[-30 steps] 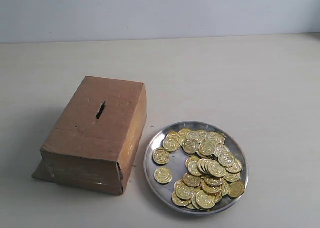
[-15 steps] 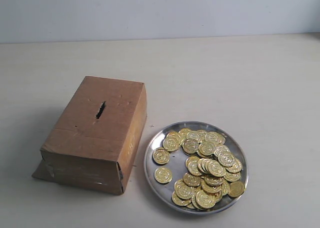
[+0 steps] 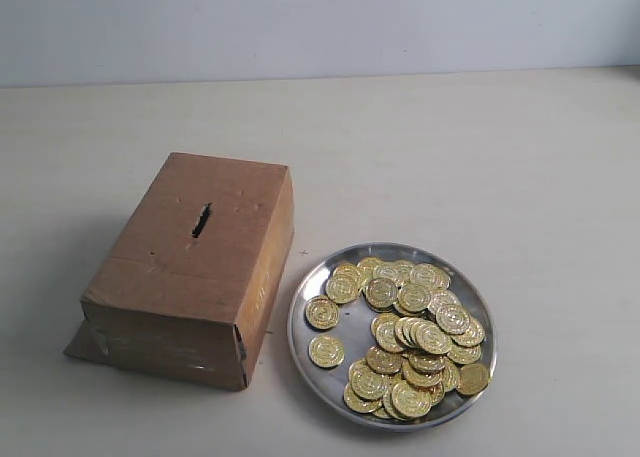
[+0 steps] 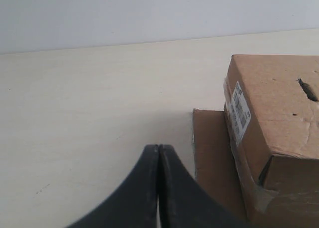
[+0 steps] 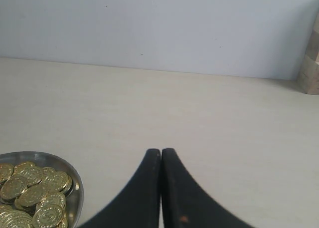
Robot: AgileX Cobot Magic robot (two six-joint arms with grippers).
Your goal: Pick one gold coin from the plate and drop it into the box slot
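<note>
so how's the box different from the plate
The box is brown cardboard and rectangular; the plate is shiny silver metal and round. The box stands tall; the plate is shallow. The box is closed apart from a slit in its top; the plate lies open, holding gold coins. Both rest on the pale table, side by side.

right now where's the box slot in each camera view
Exterior view: the box slot is a dark slit in the middle of the box top, left of the plate.
Left wrist view: the box slot sits on the box top, close to the picture's edge.
Right wrist view: not in it; only the plate rim and coins show.
Shared landmark: the pale table meeting the wall.
</note>
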